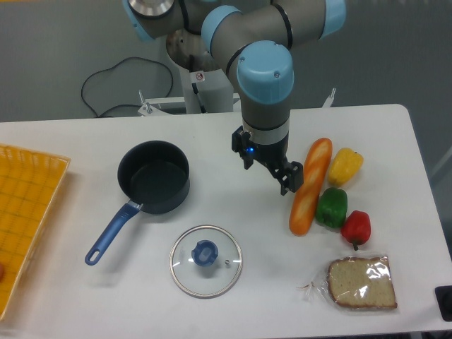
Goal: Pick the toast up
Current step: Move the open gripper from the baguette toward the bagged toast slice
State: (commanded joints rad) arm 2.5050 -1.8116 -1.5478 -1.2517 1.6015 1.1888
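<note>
The toast [361, 282] is a squarish pale slice with a brown crust, wrapped in clear shiny plastic. It lies flat near the table's front right corner. My gripper [268, 166] hangs over the middle of the table, pointing down, well up and left of the toast. Its two black fingers [289, 178] stand apart with nothing between them, so it is open and empty. The right finger is well higher than the baguette.
A long orange baguette [309, 186] lies between the gripper and the toast, with yellow [345, 167], green [331, 207] and red [356, 227] peppers beside it. A dark pot [154, 176] with a blue handle, a glass lid [205, 260] and a yellow basket [25, 212] are to the left.
</note>
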